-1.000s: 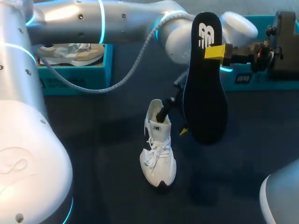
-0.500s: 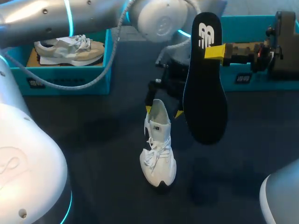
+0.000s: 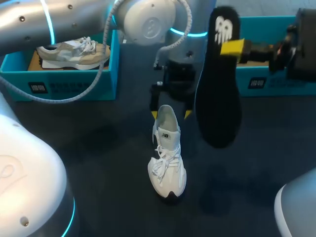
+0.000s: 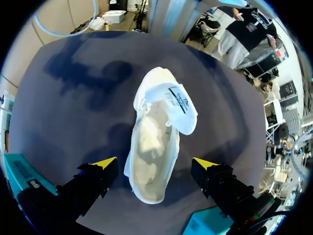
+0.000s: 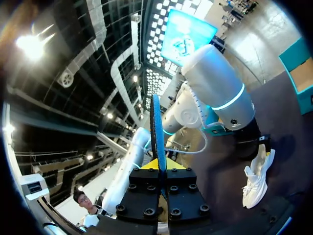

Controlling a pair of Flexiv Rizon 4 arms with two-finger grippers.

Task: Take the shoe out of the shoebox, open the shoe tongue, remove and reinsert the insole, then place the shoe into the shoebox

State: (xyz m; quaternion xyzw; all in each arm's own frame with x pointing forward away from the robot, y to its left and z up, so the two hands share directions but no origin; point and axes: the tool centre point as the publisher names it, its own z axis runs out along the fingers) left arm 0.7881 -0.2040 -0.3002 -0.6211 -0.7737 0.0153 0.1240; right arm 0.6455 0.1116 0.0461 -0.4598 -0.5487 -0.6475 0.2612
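Top of insole (image 3: 217, 98) blurred, right shoebox (image 3: 276, 85) mostly hidden behind it and right arm (image 3: 303, 49), arm cropped

There are two shoes: one white shoe (image 3: 167, 158) and one tan shoe (image 3: 74, 52). There are two blue boxes: the left shoebox (image 3: 64, 86) and the right shoebox (image 3: 266, 81). There is one black insole (image 3: 218, 89). There are two claws: the left claw (image 3: 171, 114) and the right claw (image 3: 232, 48).
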